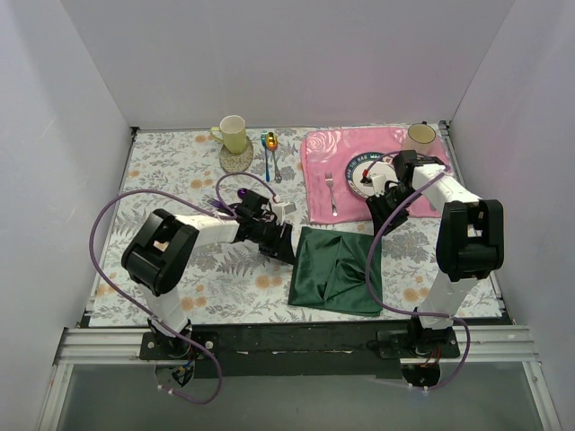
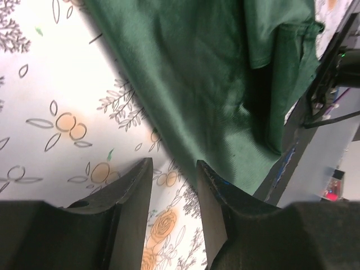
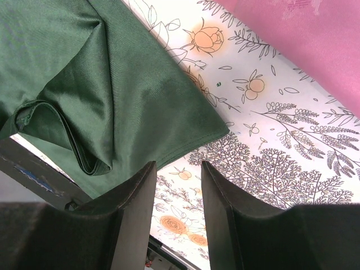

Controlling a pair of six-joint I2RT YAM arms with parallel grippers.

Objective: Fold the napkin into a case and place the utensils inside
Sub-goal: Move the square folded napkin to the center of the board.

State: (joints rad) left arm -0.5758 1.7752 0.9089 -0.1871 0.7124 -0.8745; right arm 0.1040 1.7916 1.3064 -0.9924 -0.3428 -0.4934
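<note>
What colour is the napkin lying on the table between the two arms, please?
The napkin is plain dark green, seen best in the right wrist view.

Floral-covered table (image 1: 162,171), dark green napkin (image 1: 331,269), pink placemat (image 1: 322,175), woven coaster (image 1: 235,163), blue spoon (image 1: 266,160), gold spoon (image 1: 272,142)

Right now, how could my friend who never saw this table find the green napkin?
Look at the flowery table, then find the pink placemat at its far right. Just in front of it, toward the near edge, lies the napkin: the only dark green, plain cloth, loosely folded, while the cloth under it has flower prints.
</note>
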